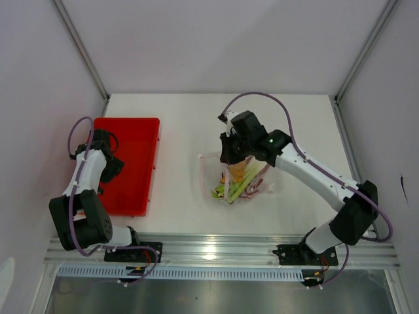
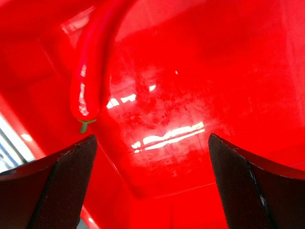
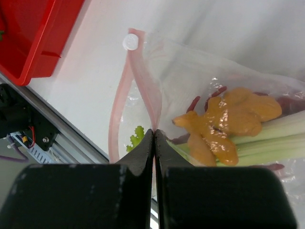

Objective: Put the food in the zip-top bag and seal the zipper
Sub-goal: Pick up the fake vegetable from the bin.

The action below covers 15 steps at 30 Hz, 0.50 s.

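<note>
The clear zip-top bag [image 1: 270, 185] lies mid-table with food [image 1: 237, 186] inside. In the right wrist view I see a yellow-orange piece [image 3: 228, 119], light green stalks [image 3: 274, 138] and a leafy green bit [image 3: 137, 135] in the bag [image 3: 190, 71]. My right gripper [image 3: 155, 130] is shut on one side of the pink-red zipper strip [image 3: 143, 76]; the mouth gapes, and the white slider tab [image 3: 129, 42] sits at its far end. My left gripper [image 2: 150, 138] is open and empty inside the red tray [image 2: 200, 71], close to a red chili [image 2: 89, 71]. In the top view the right gripper [image 1: 230, 159] is over the bag.
The red tray [image 1: 141, 140] stands at the table's left with the left gripper [image 1: 111, 167] over it. A metal rail [image 1: 216, 245] runs along the near edge. White walls close the cell on three sides.
</note>
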Each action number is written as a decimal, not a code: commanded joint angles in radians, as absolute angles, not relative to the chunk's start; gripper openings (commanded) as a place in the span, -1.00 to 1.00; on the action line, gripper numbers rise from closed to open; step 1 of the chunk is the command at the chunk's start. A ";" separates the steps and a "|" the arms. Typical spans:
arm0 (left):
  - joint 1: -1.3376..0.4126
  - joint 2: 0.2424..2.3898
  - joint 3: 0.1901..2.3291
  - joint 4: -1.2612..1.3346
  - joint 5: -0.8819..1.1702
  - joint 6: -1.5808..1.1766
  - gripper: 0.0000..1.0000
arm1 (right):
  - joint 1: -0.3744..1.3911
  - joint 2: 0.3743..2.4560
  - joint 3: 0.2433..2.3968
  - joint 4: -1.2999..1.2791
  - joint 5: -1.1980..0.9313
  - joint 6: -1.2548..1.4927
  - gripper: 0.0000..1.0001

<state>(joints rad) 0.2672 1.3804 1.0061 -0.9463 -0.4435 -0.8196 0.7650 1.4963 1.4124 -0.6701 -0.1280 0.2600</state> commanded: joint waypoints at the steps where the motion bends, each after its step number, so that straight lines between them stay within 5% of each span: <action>1: 0.279 1.379 0.980 -0.876 -0.376 -0.782 0.99 | 0.720 1.554 1.470 -0.677 -0.199 0.253 -1.00; 12: 0.284 1.410 1.009 -0.838 -0.481 -0.780 0.97 | 0.635 1.627 1.592 -0.768 -0.308 0.276 -1.00; 15: 0.301 1.446 1.012 -0.798 -0.537 -0.691 0.63 | 0.592 1.632 1.603 -0.779 -0.366 0.308 -1.00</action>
